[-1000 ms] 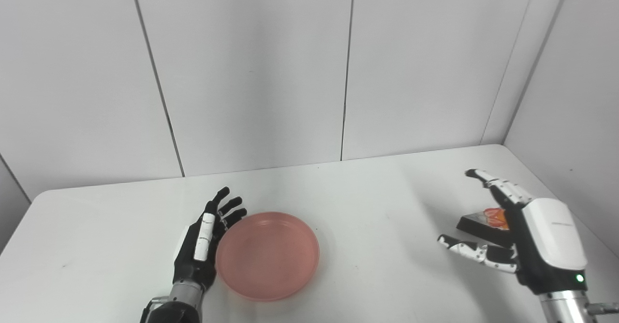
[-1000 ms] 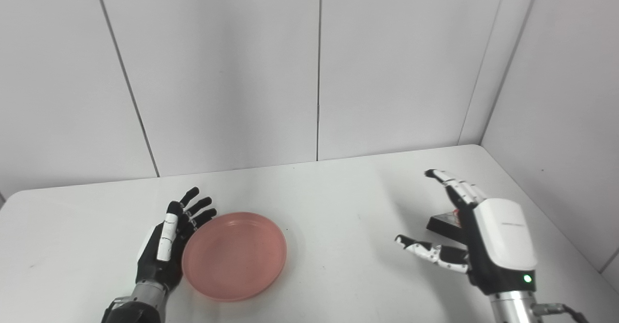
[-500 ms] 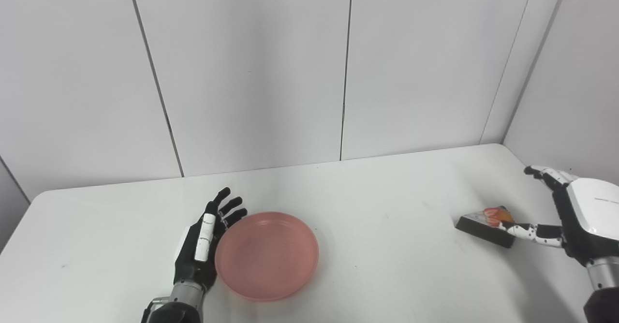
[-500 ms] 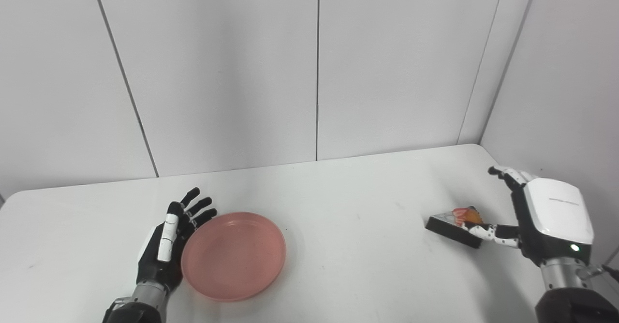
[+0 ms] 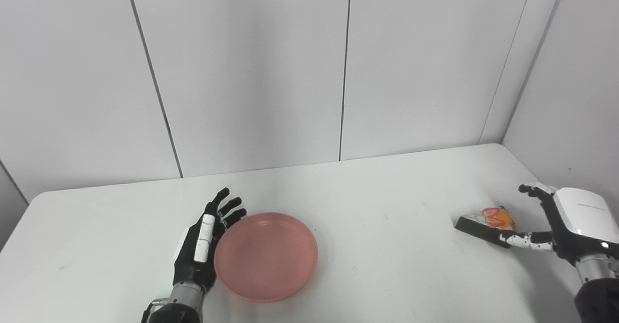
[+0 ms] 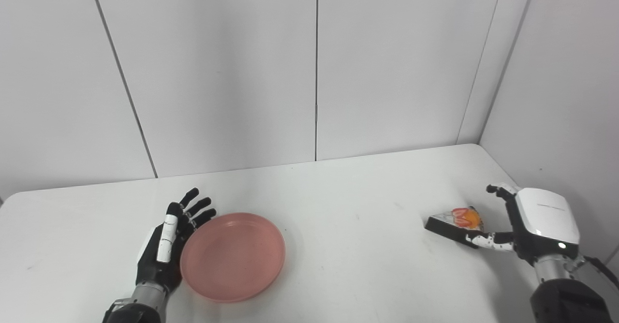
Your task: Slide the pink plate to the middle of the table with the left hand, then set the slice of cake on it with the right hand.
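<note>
nearest the camera, the left hand (image 5: 203,243) lies on the white desk (image 5: 377,207) with its fingers straight and spread, its palm side touching the left rim of the pink plate (image 5: 266,255); it grips nothing. the plate sits flat, a little left of the desk's middle. toward the right edge, the right hand (image 5: 563,221) is open around the slice of cake (image 5: 483,224), thumb just in front of it and fingers curved past its far side, not closed on it. the cake rests on the desk, well apart from the plate. white wall panels (image 5: 251,66) stand behind.
</note>
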Robot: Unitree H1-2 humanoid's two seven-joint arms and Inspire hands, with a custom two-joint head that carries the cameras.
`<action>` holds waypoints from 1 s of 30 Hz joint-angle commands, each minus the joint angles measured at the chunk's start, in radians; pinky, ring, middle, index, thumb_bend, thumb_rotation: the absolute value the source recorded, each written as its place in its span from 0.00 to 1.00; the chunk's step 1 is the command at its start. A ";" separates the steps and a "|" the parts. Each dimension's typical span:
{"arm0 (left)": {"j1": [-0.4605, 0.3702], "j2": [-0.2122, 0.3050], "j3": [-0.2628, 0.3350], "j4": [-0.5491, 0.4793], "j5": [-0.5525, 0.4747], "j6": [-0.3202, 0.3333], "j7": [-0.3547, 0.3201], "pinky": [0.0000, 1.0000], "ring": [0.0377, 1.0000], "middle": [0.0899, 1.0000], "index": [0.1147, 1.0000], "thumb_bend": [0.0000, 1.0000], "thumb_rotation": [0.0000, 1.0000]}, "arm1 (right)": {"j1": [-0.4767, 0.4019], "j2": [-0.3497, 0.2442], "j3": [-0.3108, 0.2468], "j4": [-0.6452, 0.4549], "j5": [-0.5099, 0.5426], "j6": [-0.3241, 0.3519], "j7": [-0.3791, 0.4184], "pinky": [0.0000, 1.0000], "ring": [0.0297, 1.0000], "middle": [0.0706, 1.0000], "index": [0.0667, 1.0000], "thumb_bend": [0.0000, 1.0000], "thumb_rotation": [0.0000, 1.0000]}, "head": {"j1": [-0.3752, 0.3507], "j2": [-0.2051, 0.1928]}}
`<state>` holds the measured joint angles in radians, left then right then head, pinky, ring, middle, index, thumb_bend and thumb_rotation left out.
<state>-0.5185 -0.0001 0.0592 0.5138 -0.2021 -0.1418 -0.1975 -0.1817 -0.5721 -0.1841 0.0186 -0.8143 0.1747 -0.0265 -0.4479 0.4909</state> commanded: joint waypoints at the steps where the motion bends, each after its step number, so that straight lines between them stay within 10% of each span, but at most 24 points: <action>1: 0.000 -0.002 -0.005 0.002 -0.011 0.012 -0.015 0.87 0.79 0.83 0.86 0.88 0.87 | -0.036 -0.060 -0.014 -0.038 0.049 0.010 0.034 0.56 0.67 0.74 0.72 0.85 0.37 | 0.001 0.000; 8: 0.003 -0.003 -0.011 -0.002 -0.005 0.012 -0.014 0.87 0.79 0.83 0.86 0.88 0.87 | -0.074 -0.129 0.014 -0.039 0.084 0.067 0.162 0.63 0.73 0.78 0.75 0.89 0.41 | 0.004 -0.001; 30: 0.029 -0.012 -0.017 -0.053 -0.012 0.054 0.000 0.86 0.78 0.82 0.88 0.89 0.89 | -0.199 -0.172 0.170 0.181 0.122 0.074 0.220 0.64 0.75 0.79 0.76 0.89 0.44 | 0.020 0.011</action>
<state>-0.4950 -0.0093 0.0485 0.4655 -0.2193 -0.0969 -0.1976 -0.3407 -0.7087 -0.0034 0.2105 -0.7006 0.2399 0.1981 -0.4280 0.5016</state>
